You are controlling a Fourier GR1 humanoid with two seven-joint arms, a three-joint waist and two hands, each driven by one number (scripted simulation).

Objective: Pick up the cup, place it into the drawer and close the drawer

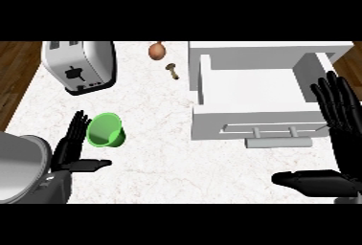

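Note:
A green cup stands upright on the marble counter, left of centre. My left hand is just to its left, fingers straight and thumb out, fingertips beside the cup's rim without curling round it. The white drawer stands pulled out at the upper right, its inside bare, with a grey handle on its front. My right hand is open at the right edge, fingers straight beside the drawer's right front corner, thumb pointing left below the handle.
A silver toaster stands at the back left. A brown onion-like item and a small mushroom lie at the back centre, left of the drawer. A grey rounded appliance fills the lower left corner.

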